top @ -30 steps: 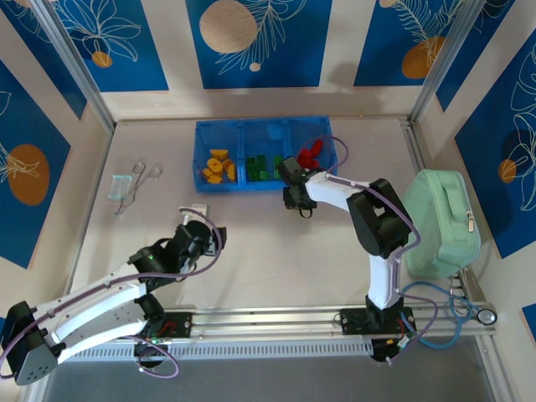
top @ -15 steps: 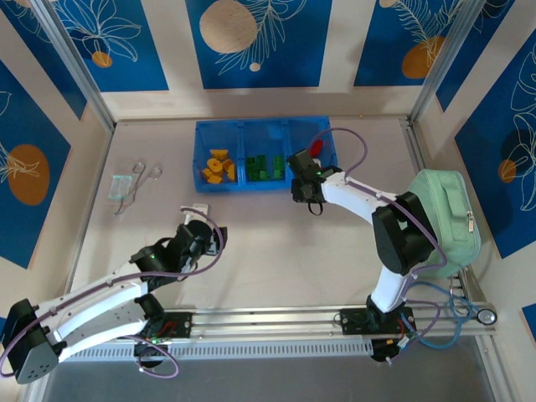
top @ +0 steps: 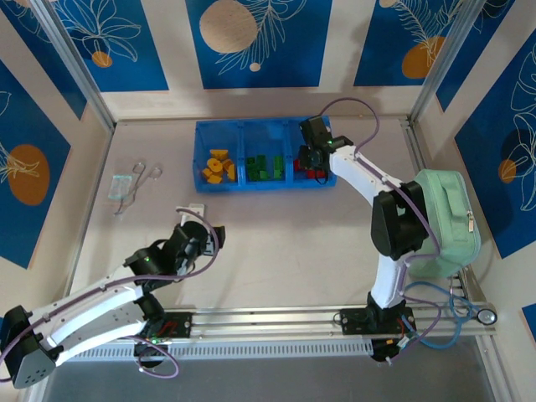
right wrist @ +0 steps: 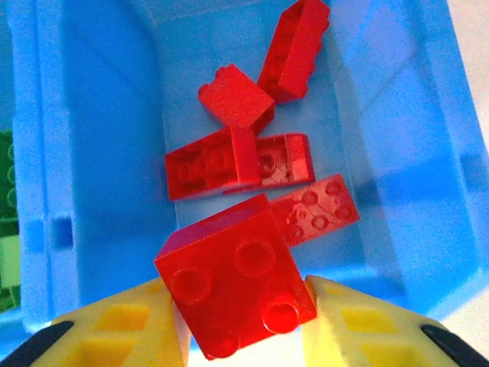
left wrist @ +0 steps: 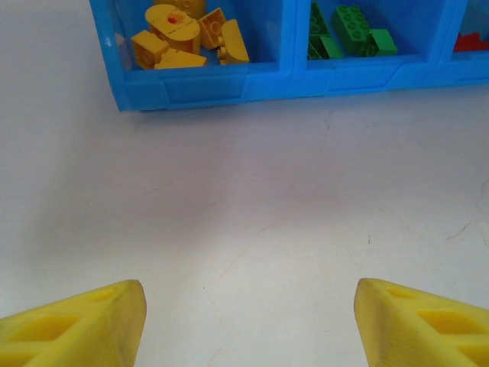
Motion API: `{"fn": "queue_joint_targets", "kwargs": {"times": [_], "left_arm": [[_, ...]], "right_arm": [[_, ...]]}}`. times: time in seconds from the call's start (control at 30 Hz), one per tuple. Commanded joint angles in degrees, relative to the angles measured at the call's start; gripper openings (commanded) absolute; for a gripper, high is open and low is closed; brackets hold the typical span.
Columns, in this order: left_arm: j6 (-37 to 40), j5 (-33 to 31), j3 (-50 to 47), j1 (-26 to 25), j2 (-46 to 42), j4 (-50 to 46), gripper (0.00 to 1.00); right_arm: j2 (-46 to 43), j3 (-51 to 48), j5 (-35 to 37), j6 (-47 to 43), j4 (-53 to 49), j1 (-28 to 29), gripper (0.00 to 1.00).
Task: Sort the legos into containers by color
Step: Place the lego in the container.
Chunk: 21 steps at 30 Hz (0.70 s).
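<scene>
Bare tabletop [left wrist: 244, 229] spreads under released left jaws; right jaws loosen around red brick [right wrist: 233, 283] above tray's right compartment [right wrist: 367, 115].

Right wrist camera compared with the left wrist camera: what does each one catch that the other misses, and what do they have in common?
Right wrist, not left: a red brick between the right jaws, seen close up. Left wrist, not right: yellow-orange bricks in their compartment, a stretch of bare table, and the left jaws wide apart, holding nothing. Both: the blue tray, green bricks and loose red bricks lying in the tray.
</scene>
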Motion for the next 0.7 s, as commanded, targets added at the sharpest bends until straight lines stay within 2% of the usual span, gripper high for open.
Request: {"fn": "queue_joint_targets", "kwargs": {"times": [0.0,0.03,0.17,0.43,0.67], "left_arm": [[0.4,-1.7,0.8,-0.5,-1.0,-1.8,0.72],[0.4,-1.8,0.8,-0.5,-1.0,-1.9,0.72],[0.2,-1.8,0.9,-0.5,-1.1,-2.1,0.72],[2.1,-3.3,1.5,-0.5,-1.0,-2.0,0.73],[4.0,-7.7,2.3,-0.5,-1.2,-2.9,0.78]], "right_arm": [[3.9,5.9,-1.6,-1.3,-4.9,-1.0,0.62],[4.9,8.1,-1.3,-1.4,-6.7,-1.0,0.70],[3.6,9.1,-0.7,-1.2,-7.4,-0.6,0.73],[-8.3,-5.7,-1.7,0.4,0.2,-0.2,0.74],[-21.0,-17.9,-2.2,-0.5,6.6,-0.3,0.75]]}}
